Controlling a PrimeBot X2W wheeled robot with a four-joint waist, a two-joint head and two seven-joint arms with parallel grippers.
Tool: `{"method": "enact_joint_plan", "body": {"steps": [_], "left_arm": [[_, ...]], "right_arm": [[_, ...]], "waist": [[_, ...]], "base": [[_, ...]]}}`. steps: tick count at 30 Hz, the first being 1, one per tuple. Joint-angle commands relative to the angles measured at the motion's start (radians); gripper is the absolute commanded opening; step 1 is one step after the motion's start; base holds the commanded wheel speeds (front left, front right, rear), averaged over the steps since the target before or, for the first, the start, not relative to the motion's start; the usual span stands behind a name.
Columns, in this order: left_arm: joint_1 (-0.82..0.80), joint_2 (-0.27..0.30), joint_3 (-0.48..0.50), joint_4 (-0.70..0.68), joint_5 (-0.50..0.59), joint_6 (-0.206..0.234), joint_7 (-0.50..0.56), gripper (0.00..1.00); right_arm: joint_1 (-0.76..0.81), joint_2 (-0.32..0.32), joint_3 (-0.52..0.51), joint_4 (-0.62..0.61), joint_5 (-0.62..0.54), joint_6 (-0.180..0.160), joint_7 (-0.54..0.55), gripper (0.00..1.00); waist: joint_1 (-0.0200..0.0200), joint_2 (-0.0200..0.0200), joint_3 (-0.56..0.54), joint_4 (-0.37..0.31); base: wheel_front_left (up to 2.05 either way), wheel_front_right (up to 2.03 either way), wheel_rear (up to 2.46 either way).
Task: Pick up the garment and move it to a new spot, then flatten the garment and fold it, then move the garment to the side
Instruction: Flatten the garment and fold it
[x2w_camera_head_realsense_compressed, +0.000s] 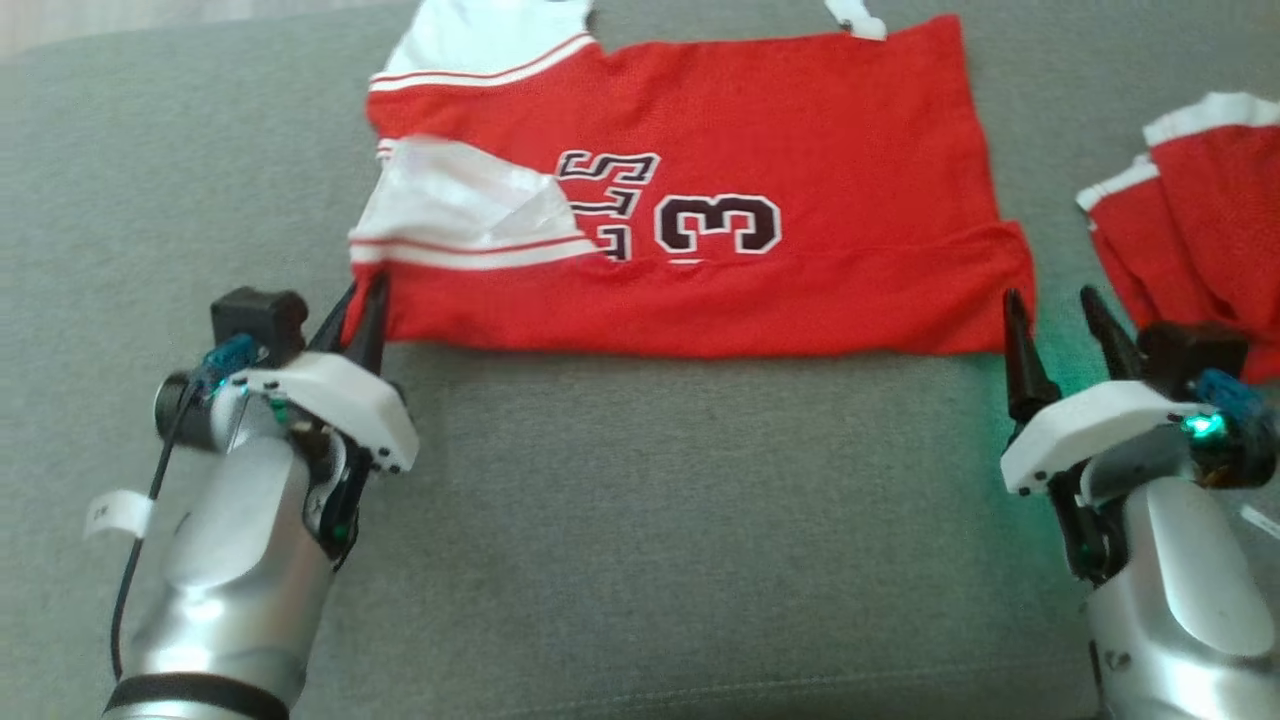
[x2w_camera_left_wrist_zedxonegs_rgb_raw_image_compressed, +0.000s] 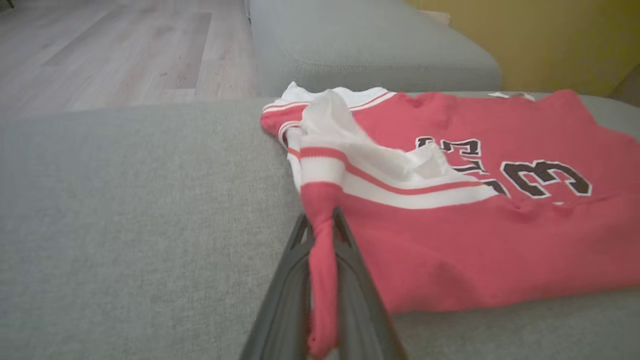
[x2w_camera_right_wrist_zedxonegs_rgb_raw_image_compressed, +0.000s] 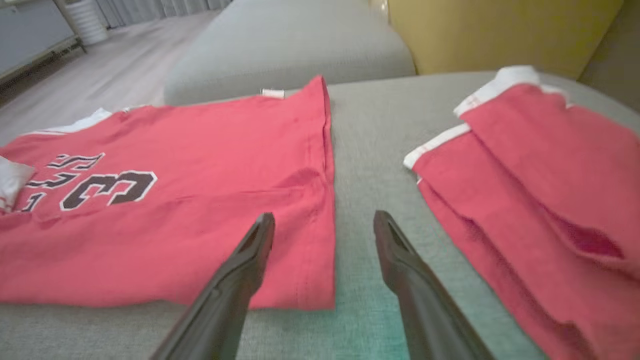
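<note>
Where jersey (x2w_camera_head_realsense_compressed: 800, 130) bunches — left gripper (x2w_camera_head_realsense_compressed: 366, 298) clamps

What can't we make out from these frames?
Head view: the jersey print is partly covered by its folded-over white flap, and its far edge is cut by the frame top.
Head and right wrist views: the second red garment runs off the right edge, type unclear.
Right wrist view: the white tag is too small to read.
Left wrist view: the left gripper pinches jersey cloth, layer count hidden between the fingers.
</note>
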Motion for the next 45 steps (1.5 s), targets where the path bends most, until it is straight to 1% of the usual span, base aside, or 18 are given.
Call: {"method": "enact_joint_plan", "body": {"steps": [1, 4, 7, 10, 11, 17, 18, 19, 20, 26, 29, 33, 38, 45], "left_arm": [[-0.014, 0.027, 0.025, -0.084, 0.016, -0.006, -0.013, 0.0], [0.01, 0.028, 0.034, -0.19, 0.034, -0.006, -0.014, 0.0], [0.036, 0.024, 0.032, -0.25, 0.048, -0.008, -0.014, 0.0], [0.049, 0.019, 0.023, -0.275, 0.058, -0.012, -0.014, 0.0], [0.049, 0.019, 0.023, -0.275, 0.058, -0.012, -0.014, 0.0], [0.061, 0.017, 0.022, -0.288, 0.066, -0.015, -0.014, 0.0], [0.063, 0.017, 0.024, -0.288, 0.067, -0.014, -0.014, 0.0], [0.066, 0.018, 0.026, -0.286, 0.067, -0.014, -0.014, 0.0], [0.07, 0.019, 0.029, -0.284, 0.067, -0.013, -0.014, 0.0], [0.104, 0.033, 0.047, -0.257, 0.065, -0.011, -0.014, 0.0], [0.145, 0.043, 0.059, -0.234, 0.057, -0.01, -0.014, 0.0], [0.205, 0.042, 0.064, -0.215, 0.047, -0.011, -0.014, 0.0], [0.291, 0.028, 0.048, -0.205, 0.035, -0.012, -0.014, 0.0], [0.39, 0.021, 0.022, -0.226, 0.02, -0.014, 0.022, 0.0]], "right_arm": [[-0.049, 0.017, 0.001, 0.013, 0.0, -0.001, 0.039, 1.0], [-0.082, 0.029, -0.032, 0.074, 0.008, -0.001, 0.072, 1.0], [-0.112, 0.034, -0.055, 0.137, -0.018, -0.001, 0.094, 1.0], [-0.135, 0.036, -0.077, 0.193, -0.05, -0.001, 0.101, 1.0], [-0.135, 0.036, -0.077, 0.193, -0.05, -0.001, 0.101, 1.0], [-0.169, 0.037, -0.068, 0.298, -0.061, -0.001, 0.115, 1.0], [-0.173, 0.037, -0.066, 0.31, -0.061, -0.001, 0.114, 0.89], [-0.178, 0.037, -0.063, 0.32, -0.059, -0.001, 0.11, 0.26], [-0.181, 0.037, -0.058, 0.328, -0.058, -0.001, 0.103, 0.0], [-0.181, 0.037, -0.024, 0.339, -0.071, -0.001, 0.04, 0.0], [-0.157, 0.037, 0.003, 0.315, -0.079, -0.001, 0.002, 0.0], [-0.103, 0.019, 0.018, 0.276, -0.057, -0.001, -0.004, 0.0], [0.001, -0.026, 0.048, 0.173, -0.012, -0.001, 0.062, 0.0], [0.148, -0.072, 0.051, -0.008, 0.031, -0.001, 0.193, 0.0]], "waist": [[-0.0001, -0.0001, -0.005, 0.025], [-0.0001, -0.0001, -0.003, 0.045], [-0.0001, -0.0001, 0.002, 0.061], [-0.0001, -0.0001, 0.008, 0.074], [-0.0001, -0.0001, 0.008, 0.074], [-0.0001, -0.0001, 0.014, 0.079], [-0.0001, -0.0001, 0.013, 0.078], [-0.0001, -0.0001, 0.011, 0.076], [-0.0001, -0.0001, 0.008, 0.074], [-0.0001, -0.0001, -0.029, 0.056], [-0.0001, -0.0001, -0.07, 0.045], [-0.0001, -0.0001, -0.131, 0.04], [-0.0001, -0.0001, -0.202, 0.041], [-0.0001, -0.0001, -0.25, 0.038]], "base": [[0.0, 0.0, 0.0], [0.0, 0.0, 0.0], [0.0, 0.0, 0.0], [0.0, 0.0, 0.0], [0.0, 0.0, 0.0], [0.0, 0.0, 0.0], [0.0, 0.0, 0.0], [0.0, 0.0, 0.0], [0.0, 0.0, 0.0], [0.0, 0.0, 0.0], [0.0, 0.0, 0.0], [0.0, 0.0, 0.0], [0.0, 0.0, 0.0], [0.0, 0.0, 0.0]]}}
